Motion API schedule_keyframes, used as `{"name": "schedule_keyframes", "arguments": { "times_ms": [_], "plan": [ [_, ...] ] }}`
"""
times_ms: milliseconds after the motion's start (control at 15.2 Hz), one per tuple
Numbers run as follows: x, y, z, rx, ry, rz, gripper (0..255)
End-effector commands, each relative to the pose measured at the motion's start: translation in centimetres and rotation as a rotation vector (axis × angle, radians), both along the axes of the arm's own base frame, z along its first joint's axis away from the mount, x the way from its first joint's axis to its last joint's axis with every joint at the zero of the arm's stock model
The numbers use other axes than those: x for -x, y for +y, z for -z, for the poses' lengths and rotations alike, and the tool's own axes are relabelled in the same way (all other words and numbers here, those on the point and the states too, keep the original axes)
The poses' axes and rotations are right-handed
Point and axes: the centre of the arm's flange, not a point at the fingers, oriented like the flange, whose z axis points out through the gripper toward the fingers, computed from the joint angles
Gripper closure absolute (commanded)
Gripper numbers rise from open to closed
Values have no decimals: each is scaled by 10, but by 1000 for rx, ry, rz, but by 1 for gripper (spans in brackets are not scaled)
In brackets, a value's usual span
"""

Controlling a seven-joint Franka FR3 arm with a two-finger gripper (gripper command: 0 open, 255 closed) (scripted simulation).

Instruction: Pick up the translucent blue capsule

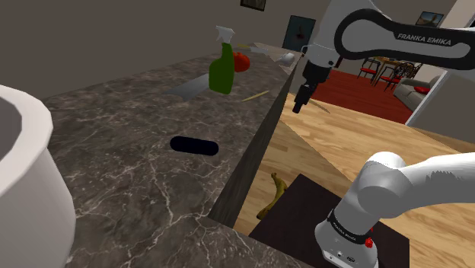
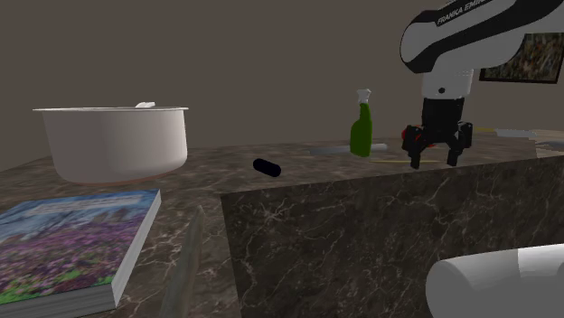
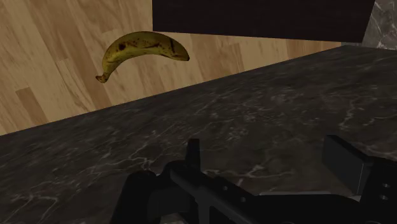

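Observation:
The capsule (image 1: 193,145) is a small, dark blue, rounded cylinder lying on its side on the dark marble counter (image 1: 114,129). It lies between the white bowl and the green bottle in the second exterior view (image 2: 267,167). My black gripper (image 1: 302,99) hangs above the counter's edge, well off to the shoulder view's right of the capsule and farther back. The second exterior view has the gripper (image 2: 436,155) pointing down with its fingers apart and nothing between them. In the wrist view the gripper (image 3: 270,159) looks down on bare marble near the edge.
A green spray bottle (image 1: 221,68) and a red round thing (image 1: 241,62) stand at the counter's far end. A large white bowl (image 2: 113,140) and a book (image 2: 72,239) are on the counter too. A banana (image 3: 143,51) lies on the wooden floor by a dark mat (image 1: 304,205).

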Motion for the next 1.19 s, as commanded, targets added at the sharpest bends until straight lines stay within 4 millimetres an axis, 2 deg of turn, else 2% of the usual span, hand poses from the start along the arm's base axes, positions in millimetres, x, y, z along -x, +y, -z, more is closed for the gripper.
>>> {"name": "schedule_keyframes", "arguments": {
  "times_ms": [0, 594, 1122],
  "plan": [
    [0, 0, 0, 0, 0, 0, 0],
    [-52, 99, 3, -55, 34, -159, 0],
    [-85, 192, 3, -104, 64, -300, 0]
  ]
}}
